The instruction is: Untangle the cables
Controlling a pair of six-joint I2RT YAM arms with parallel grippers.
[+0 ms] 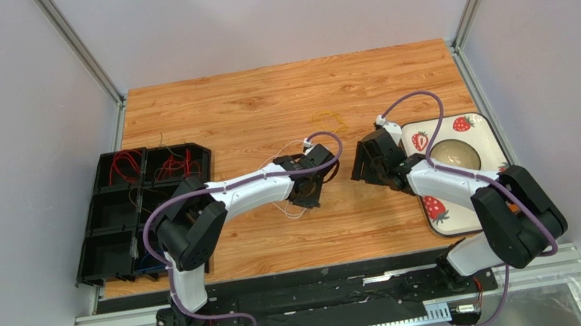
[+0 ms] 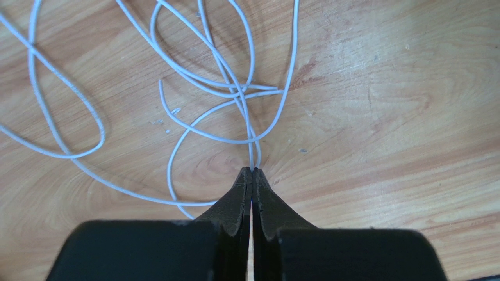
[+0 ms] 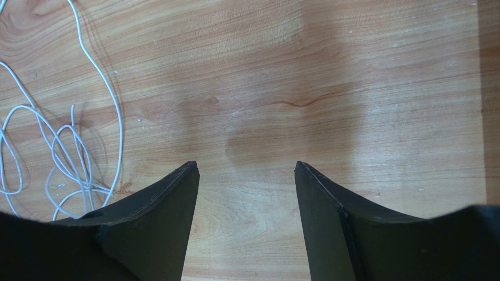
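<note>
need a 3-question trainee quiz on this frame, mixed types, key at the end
1. True or false: the left pincer is shut on a strand of the white cable.
2. What lies between the fingers of the right pincer? A) the white cable B) bare table C) a strawberry tray
3. Fill in: in the top view, the far compartments of the black bins hold ___ wires.

Key: 1 true; 2 B; 3 red
</note>
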